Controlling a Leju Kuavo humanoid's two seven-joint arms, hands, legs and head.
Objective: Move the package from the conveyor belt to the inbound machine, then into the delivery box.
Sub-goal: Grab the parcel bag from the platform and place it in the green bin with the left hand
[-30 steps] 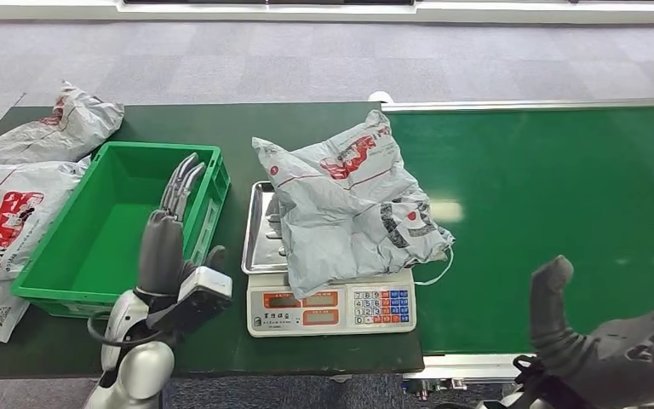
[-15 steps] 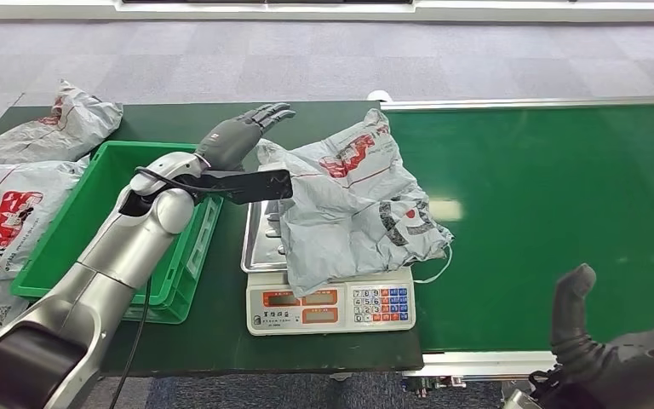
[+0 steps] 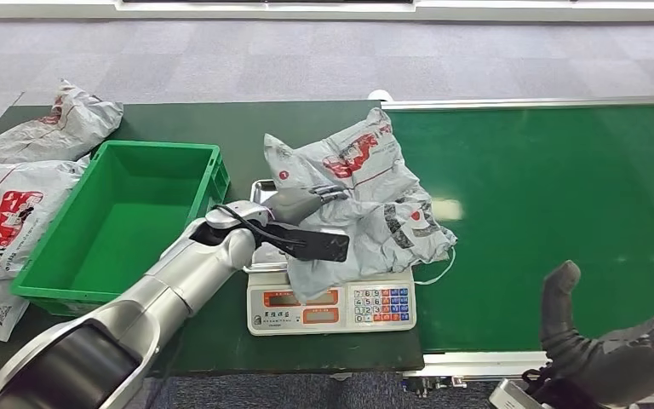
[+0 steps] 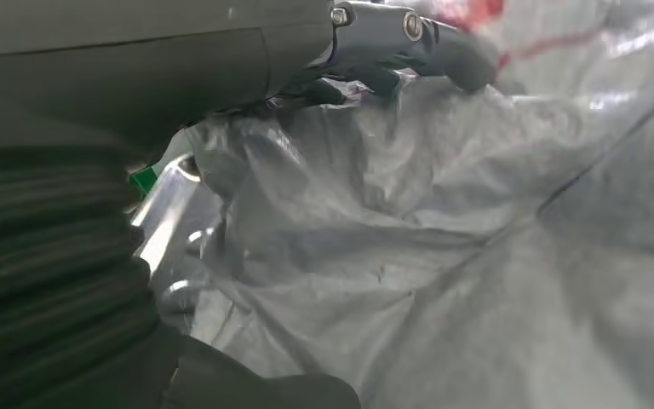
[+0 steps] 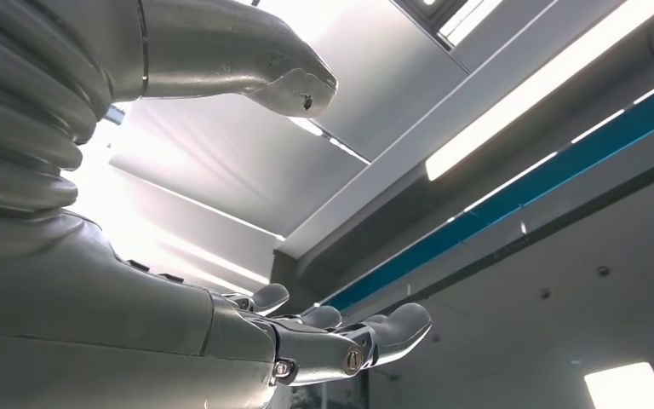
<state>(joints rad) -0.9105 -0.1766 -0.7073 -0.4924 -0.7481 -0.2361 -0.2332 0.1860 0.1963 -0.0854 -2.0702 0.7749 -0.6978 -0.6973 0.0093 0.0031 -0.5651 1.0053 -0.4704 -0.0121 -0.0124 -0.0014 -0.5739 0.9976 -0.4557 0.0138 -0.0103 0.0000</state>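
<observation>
– While the package [image 3: 353, 200] sat on the scale [image 3: 332, 307], which robot hand was nearer?
– Left robot hand [image 3: 306, 201], fingers on its left edge, grip unclear; box [image 3: 111, 223] further left. Right robot hand [image 3: 613, 354] spread, empty.

**What stays hidden or cut off**

The grey package [image 3: 353, 200] covers most of the scale [image 3: 332, 307]; a strip of its metal tray and its front keypad panel show, and the keypad labels are too small to read. The left hand [image 3: 302, 204] lies against the package, its fingers [image 4: 409, 38] over the plastic, but whether they grip it cannot be told. In the left wrist view the ribbed cover blocks much of the picture. The right hand [image 3: 617, 349] is cut by the head view's lower edge. Two more packages [image 3: 4, 213] run off the side edge beside the green box [image 3: 213, 183].
</observation>
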